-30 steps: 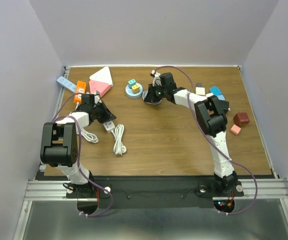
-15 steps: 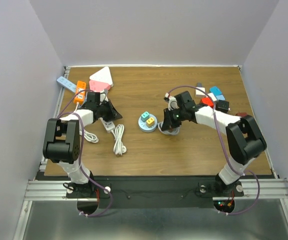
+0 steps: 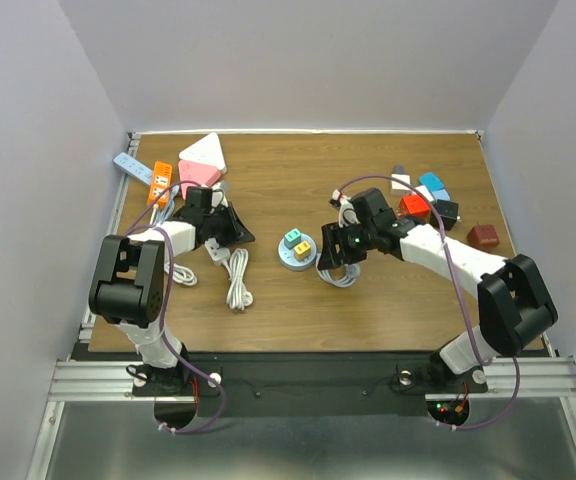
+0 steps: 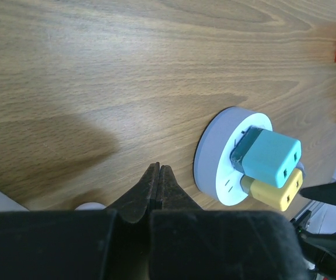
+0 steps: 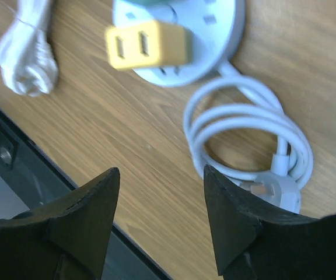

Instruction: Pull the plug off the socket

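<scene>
Splayed right gripper, round plastic socket

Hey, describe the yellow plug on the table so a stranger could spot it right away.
Near the middle of the wooden table lies a round pale-blue socket. Two blocky plugs sit in it side by side. You want the yellow plug, not the teal plug beside it.

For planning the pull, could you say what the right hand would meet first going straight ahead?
Probably the yellow plug in the round socket; the open right hand lines up with it, though depth is unclear.
</scene>
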Controlling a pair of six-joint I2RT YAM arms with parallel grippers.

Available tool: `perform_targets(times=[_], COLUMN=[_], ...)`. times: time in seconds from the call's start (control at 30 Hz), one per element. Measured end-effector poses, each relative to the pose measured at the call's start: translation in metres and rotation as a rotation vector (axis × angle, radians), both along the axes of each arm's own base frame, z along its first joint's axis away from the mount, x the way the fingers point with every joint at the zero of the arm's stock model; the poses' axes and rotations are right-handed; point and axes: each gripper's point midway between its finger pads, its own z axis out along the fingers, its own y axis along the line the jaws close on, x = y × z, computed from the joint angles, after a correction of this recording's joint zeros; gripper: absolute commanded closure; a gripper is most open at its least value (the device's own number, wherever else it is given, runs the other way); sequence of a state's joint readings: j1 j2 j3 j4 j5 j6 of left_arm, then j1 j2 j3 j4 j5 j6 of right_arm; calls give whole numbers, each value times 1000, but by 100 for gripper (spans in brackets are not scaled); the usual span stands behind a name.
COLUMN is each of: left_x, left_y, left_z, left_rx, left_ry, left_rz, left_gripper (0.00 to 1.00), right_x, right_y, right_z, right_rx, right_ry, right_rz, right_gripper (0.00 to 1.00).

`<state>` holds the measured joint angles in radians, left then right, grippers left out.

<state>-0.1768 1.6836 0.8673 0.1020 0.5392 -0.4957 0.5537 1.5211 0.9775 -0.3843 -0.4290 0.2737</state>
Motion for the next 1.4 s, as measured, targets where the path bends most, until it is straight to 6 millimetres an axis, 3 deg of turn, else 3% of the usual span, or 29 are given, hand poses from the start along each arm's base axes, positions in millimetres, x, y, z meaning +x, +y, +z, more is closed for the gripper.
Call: perform_targets(times=[0.17,0.3,0.73,0.93,1.1,1.27,1.4], left_x=[-9,-12,-24,-30,-34,-38,-42], left_y=[-2,-1,1,3,5,6,7], left_z=[1,7,23,28,25,22,20], left_rx=[-1,-6,-26,-33,-31,-31,-31], left_ry=[2,-11,-45,-56,-50,-40,-38], left_rz=[3,15,52,70,79,88,95], left_gripper=[100,100,100,100,100,100,100], right_x=[21,32,39,36,49,58,63], right_y=[15,25,37,45,50,51,54], right_z=[44,55,3,-1,-10,-23,-25], right_rx=[7,-63,-340,-365,-401,-443,-438], right_ry=[-125,-211,-272,-292,-316,-318,-327], right_rz=[1,8,48,66,55,49,45], right_gripper=[34,32,24,20,20,27,40])
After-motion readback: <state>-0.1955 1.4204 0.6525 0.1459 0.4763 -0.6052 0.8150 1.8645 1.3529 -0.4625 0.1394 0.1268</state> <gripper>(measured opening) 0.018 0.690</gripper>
